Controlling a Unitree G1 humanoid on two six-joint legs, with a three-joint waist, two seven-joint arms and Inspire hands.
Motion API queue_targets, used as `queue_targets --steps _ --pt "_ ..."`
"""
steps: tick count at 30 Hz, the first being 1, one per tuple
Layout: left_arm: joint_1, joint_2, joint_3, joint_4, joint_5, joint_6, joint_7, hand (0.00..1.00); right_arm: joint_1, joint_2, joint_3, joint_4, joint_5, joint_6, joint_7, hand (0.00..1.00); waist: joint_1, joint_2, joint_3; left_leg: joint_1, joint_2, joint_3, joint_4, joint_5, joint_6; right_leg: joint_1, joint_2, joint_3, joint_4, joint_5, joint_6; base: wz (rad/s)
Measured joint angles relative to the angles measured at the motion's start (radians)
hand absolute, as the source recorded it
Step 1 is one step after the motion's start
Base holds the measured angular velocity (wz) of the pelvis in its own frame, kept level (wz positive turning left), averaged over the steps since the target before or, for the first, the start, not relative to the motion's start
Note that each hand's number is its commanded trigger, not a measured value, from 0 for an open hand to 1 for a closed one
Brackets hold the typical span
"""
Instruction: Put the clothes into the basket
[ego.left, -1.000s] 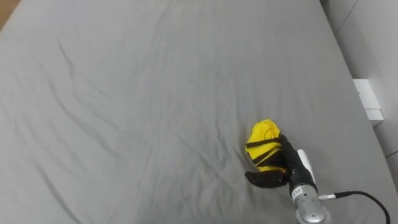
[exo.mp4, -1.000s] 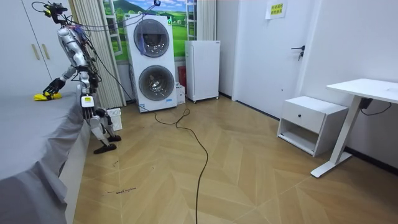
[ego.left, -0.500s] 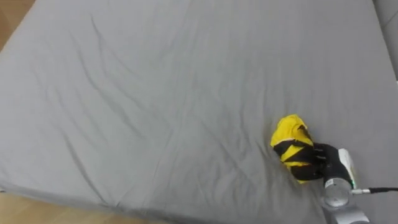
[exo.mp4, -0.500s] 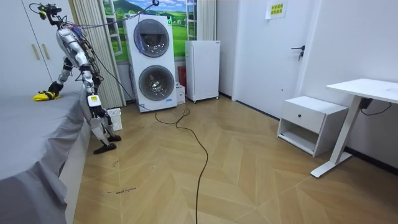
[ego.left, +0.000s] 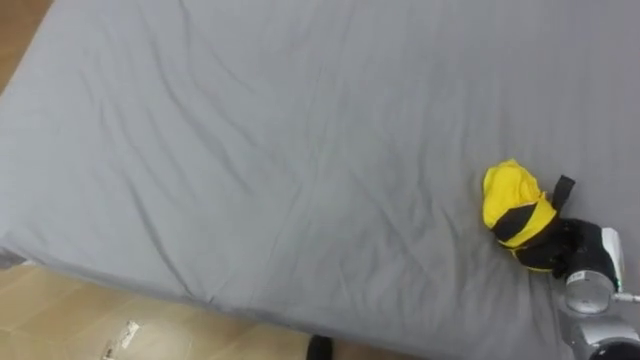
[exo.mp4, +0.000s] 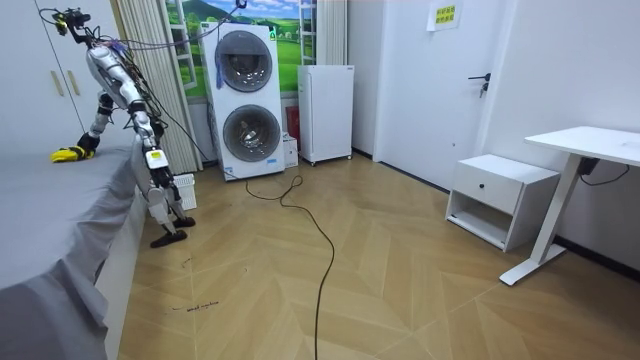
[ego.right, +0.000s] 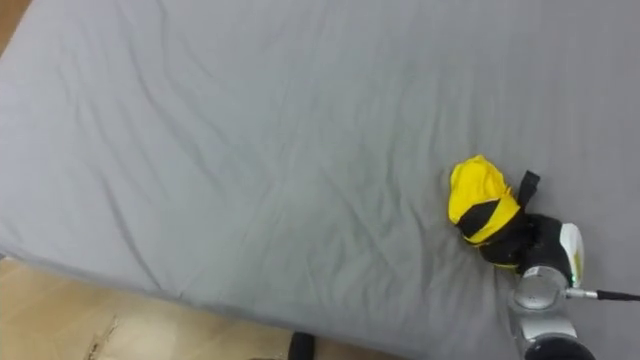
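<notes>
Bed (ego.left: 250, 150) - wide grey sheet, lightly creased; robot stands at its edge by the room view, leaning over it with one arm out.

Cloth (ego.left: 508, 195) - small yellow wad on the sheet near that edge, bunched inside the right hand (ego.left: 560, 245). I'd judge it light, soft and limp: nothing stiff to lever on, loose ends will droop and can slide out of a slack grip. Best hold is round the bunched middle, not a corner, and that's roughly where it has it.

Right arm comes in low from the right, hand tilted about halfway between flat and straight down. Dark fingers (ego.left: 520, 217) are curled over the wad's near half and clamped on it; the far half bulges past the fingertips. Thumb side sits above the wad.

Left hand (exo.mp4: 154, 160) hangs idle beside the bed.
</notes>
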Motion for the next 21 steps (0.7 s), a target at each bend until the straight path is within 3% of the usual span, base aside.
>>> queue_targets --steps 4,7,9,11,13,15,21 --pt "0.011 -0.001 0.041 -0.055 -0.002 -0.012 0.002 0.00 0.088 0.002 -0.019 -0.089 0.026 0.015 0.025 1.00 -0.013 -0.023 -0.0003 0.081 -0.002 0.038 -0.039 0.002 0.002 0.062 -0.003 0.031 -0.017 -0.005 0.007 -0.12" --pt "0.029 -0.010 0.088 -0.097 0.002 -0.028 0.021 0.00 0.191 0.006 -0.033 -0.198 0.029 0.025 0.039 1.00 -0.039 -0.060 -0.0022 0.169 -0.003 0.083 -0.080 0.002 0.002 0.129 -0.004 0.066 -0.037 -0.007 0.012 -0.28" --pt "0.052 -0.017 0.112 -0.119 0.008 -0.040 0.019 0.00 0.241 0.007 -0.064 -0.280 0.027 0.049 0.040 1.00 -0.078 -0.086 -0.0069 0.236 -0.006 0.110 -0.100 0.001 0.002 0.180 -0.009 0.088 -0.037 -0.010 0.017 -0.35" --pt "0.057 -0.024 0.113 -0.120 0.007 -0.040 0.018 0.00 0.270 0.004 -0.101 -0.357 0.025 0.052 0.035 1.00 -0.104 -0.097 -0.0090 0.284 -0.010 0.132 -0.110 -0.002 0.002 0.211 -0.009 0.121 -0.036 -0.011 0.019 -0.46" --pt "0.069 -0.034 0.122 -0.111 0.002 -0.021 0.034 0.00 0.299 0.001 -0.124 -0.442 0.028 0.046 0.025 1.00 -0.121 -0.100 -0.0090 0.323 -0.007 0.139 -0.112 -0.013 0.002 0.240 -0.009 0.134 -0.036 -0.012 0.021 -0.54" --pt "0.104 -0.034 0.152 -0.119 0.024 -0.021 0.031 0.00 0.349 0.001 -0.159 -0.558 0.027 0.049 0.022 1.00 -0.138 -0.103 -0.0089 0.355 0.007 0.157 -0.111 -0.032 -0.003 0.249 0.000 0.175 -0.035 -0.013 0.023 -0.49" --pt "0.143 -0.034 0.161 -0.126 0.029 -0.003 0.022 0.00 0.397 0.005 -0.215 -0.685 0.020 0.042 0.018 1.00 -0.170 -0.095 -0.0086 0.401 0.018 0.196 -0.114 -0.050 0.004 0.267 0.011 0.245 -0.033 -0.015 0.029 -0.26"
